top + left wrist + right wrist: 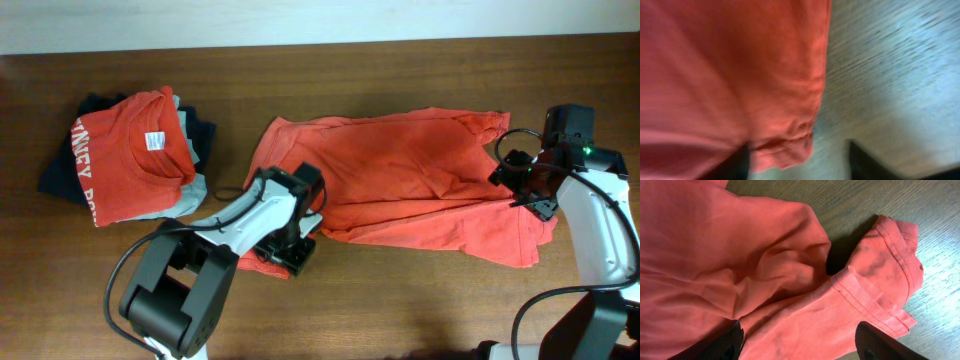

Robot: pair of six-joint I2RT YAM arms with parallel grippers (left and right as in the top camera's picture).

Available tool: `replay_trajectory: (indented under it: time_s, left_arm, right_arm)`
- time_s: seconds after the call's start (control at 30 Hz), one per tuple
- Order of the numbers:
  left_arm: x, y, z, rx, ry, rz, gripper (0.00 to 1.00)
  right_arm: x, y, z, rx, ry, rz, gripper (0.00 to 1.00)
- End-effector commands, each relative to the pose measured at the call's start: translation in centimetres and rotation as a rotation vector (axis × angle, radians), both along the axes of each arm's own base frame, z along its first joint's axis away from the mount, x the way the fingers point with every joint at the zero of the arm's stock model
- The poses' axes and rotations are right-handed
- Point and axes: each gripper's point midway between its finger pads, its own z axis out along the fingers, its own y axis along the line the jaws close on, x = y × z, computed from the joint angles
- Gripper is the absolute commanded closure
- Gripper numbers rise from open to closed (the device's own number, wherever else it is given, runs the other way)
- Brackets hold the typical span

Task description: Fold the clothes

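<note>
**user1:** If both arms are down on the orange T-shirt (pixel 400 170), is either one gripping it?

**user2:** nah. Left jaws gape over its front corner hem, right jaws gape over a sleeve, nothing pinched. Shirt's spread mid-bench (pixel 400 310), and the folded pile (pixel 130 160) sits off to the left.

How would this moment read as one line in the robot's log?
orange shirt: spread out, wrinkled | left gripper: open at its hem corner | right gripper: open above sleeve | folded pile: at left
</note>
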Motion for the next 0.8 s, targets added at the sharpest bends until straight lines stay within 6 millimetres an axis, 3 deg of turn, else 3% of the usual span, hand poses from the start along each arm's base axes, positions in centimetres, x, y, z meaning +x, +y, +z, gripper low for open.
replay_trajectory:
  time_s: [0.0, 0.03, 0.07, 0.17, 0.2, 0.27, 0.37, 0.6, 0.77]
  left_arm:
    - [-1.8, 0.2, -1.2, -0.003, 0.041, 0.039, 0.23]
    - [-2.0, 0.4, -1.9, -0.005, 0.038, 0.042, 0.24]
    - [-2.1, 0.4, -2.3, -0.008, 0.032, 0.042, 0.34]
    - [-1.6, 0.6, -2.7, 0.006, -0.001, 0.052, 0.92]
    - [-1.1, 0.8, -2.6, 0.026, -0.021, 0.065, 1.0]
    - [-0.2, 1.0, -2.0, 0.05, -0.05, 0.071, 0.99]
    - [1.8, 1.1, 0.3, 0.092, -0.086, 0.108, 0.99]
    - [9.6, 4.0, 9.6, 0.247, -0.347, 0.266, 0.99]
    - [12.8, 6.0, 14.9, 0.233, -0.466, 0.356, 0.99]
  right_arm:
    - [0.0, -0.1, -0.1, 0.007, 0.0, -0.01, 0.23]
    - [0.0, -0.1, -0.1, 0.007, 0.0, -0.01, 0.23]
    - [0.0, -0.1, -0.1, 0.007, 0.001, -0.01, 0.23]
    - [0.0, -0.1, -0.2, 0.007, 0.001, -0.009, 0.23]
    - [0.0, -0.1, -0.2, 0.007, 0.002, -0.009, 0.23]
    - [0.0, -0.1, -0.2, 0.007, 0.002, -0.009, 0.23]
    - [-0.3, 0.0, -0.3, 0.011, 0.015, -0.01, 0.23]
    - [-2.3, 0.2, -2.1, 0.015, 0.094, -0.014, 0.25]
    - [-2.6, 0.3, -3.9, 0.015, 0.097, -0.002, 0.26]
